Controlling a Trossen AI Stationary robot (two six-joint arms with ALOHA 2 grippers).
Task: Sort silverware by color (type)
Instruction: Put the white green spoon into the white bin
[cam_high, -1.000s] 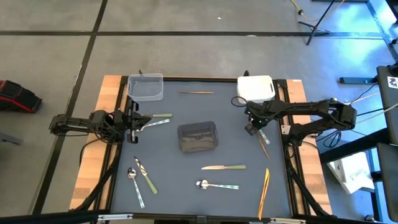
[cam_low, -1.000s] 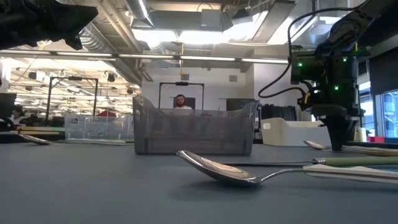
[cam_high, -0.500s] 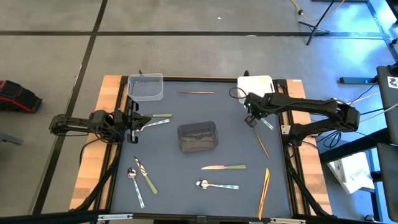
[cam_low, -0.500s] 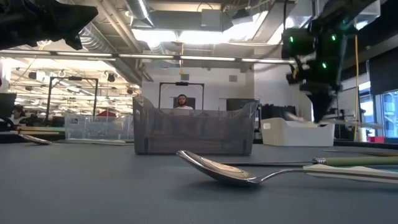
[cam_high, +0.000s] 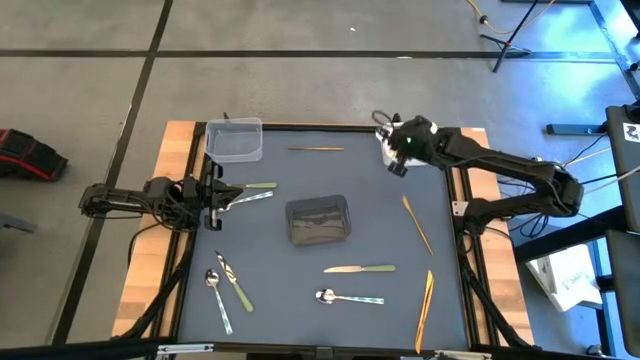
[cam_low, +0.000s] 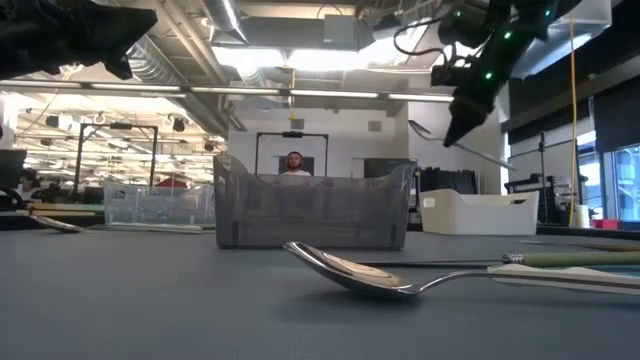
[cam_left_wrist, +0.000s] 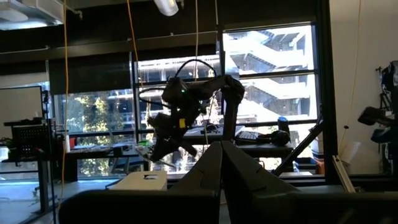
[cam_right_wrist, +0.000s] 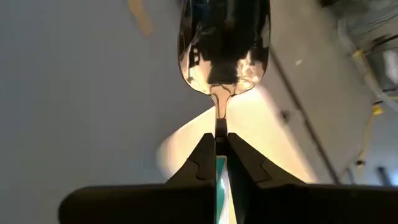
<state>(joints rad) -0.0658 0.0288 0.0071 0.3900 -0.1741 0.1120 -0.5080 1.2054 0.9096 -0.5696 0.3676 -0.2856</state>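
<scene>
My right gripper (cam_high: 397, 167) hangs above the white tub (cam_high: 386, 151) at the table's far right, shut on a spoon (cam_right_wrist: 224, 43) with a shiny silver bowl and a pale green handle. The low view shows this gripper (cam_low: 455, 125) high over the white tub (cam_low: 480, 213). My left gripper (cam_high: 222, 197) waits shut at the table's left side, beside a green-handled knife (cam_high: 260, 186) and a spoon (cam_high: 250, 197). On the mat lie gold pieces (cam_high: 417, 224) (cam_high: 425, 300) (cam_high: 316, 149), a knife (cam_high: 360, 268), another knife (cam_high: 235, 285) and spoons (cam_high: 348, 297) (cam_high: 218, 298). My right gripper pinches the spoon between its two fingers (cam_right_wrist: 202, 158), on the top of the handle (cam_right_wrist: 220, 127) just behind the bowl. The bowl sticks out past the fingertips. The spoon is lifted clear of the table, above the white tub.
A dark grey tub (cam_high: 318, 220) stands mid-table and a clear tub (cam_high: 234, 140) at the far left corner. The mat ends at wooden side strips (cam_high: 150, 270). A person (cam_low: 291, 165) shows in the room beyond the table.
My right gripper has risen from the mat near the right edge and moved toward the far edge, over the white tub, tipping as it went. The spoon has come up with it, lifted clear. The gold piece that lay beside it has stayed on the mat.
</scene>
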